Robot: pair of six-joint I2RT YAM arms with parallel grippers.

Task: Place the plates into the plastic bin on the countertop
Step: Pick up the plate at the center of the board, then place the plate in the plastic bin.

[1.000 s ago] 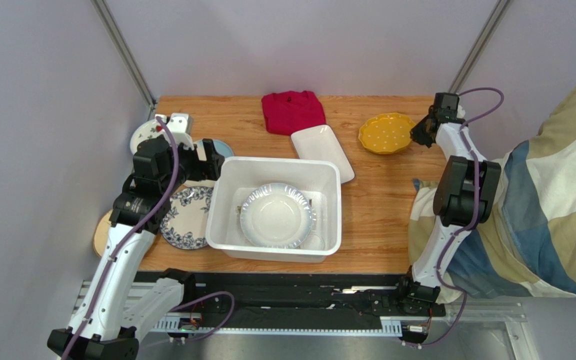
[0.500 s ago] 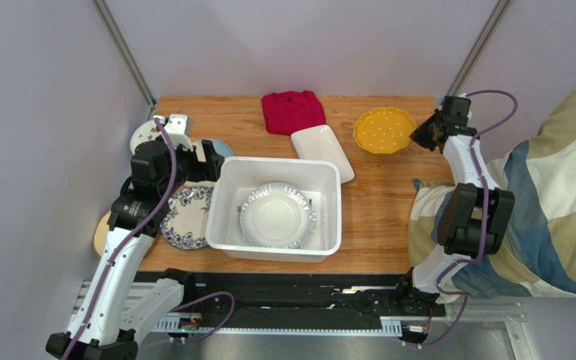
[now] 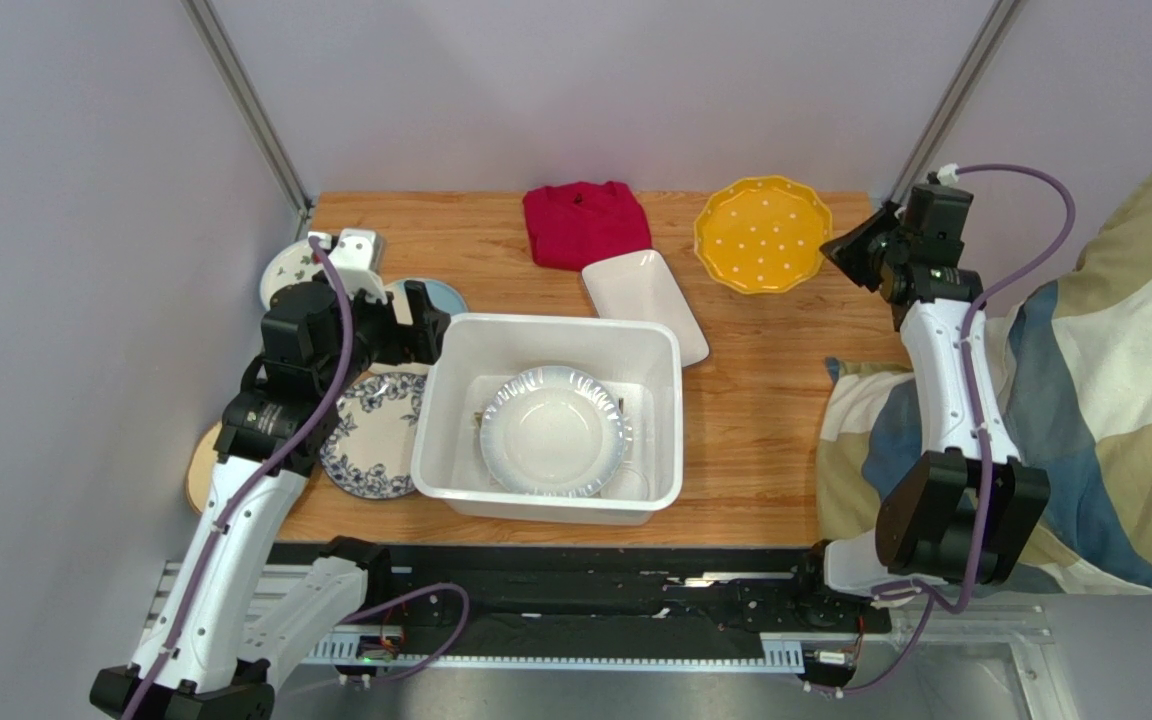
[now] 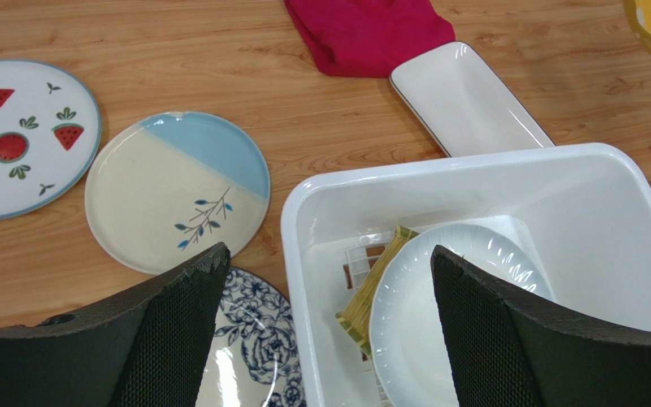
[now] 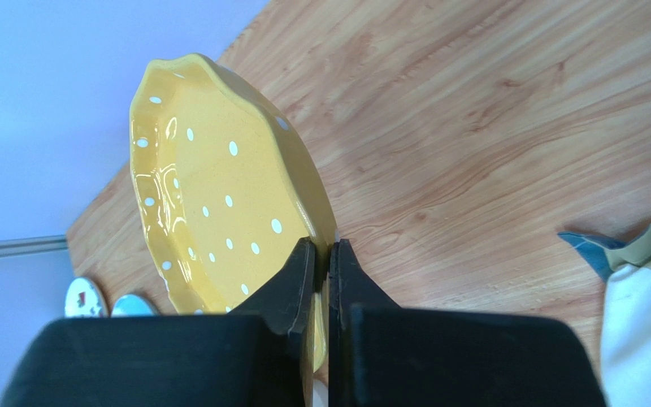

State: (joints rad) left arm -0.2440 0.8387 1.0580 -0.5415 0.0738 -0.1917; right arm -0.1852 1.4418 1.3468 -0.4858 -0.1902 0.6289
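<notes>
**Yellow plate gripped by its rim, not yet near the bin**

The right gripper point(image 5: 320, 254) is clamped on the rim of the yellow scalloped plate point(image 5: 210, 203). An edge pinch is probably the only hold such a flat dish offers. The plate hangs tilted above the far right corner of the tabletop point(image 3: 755, 405), well apart from the plastic bin point(image 3: 455, 435), which already holds a white round plate point(image 3: 555, 432).

The left gripper point(image 4: 327, 254) hovers over the bin's left wall with its jaws wide apart and empty, near the cream-and-blue plate point(image 4: 176, 191).

A second ago the yellow plate sat lower and flatter. Since then it has risen and tipped up, and the right arm has folded back. The left arm has not moved.
</notes>
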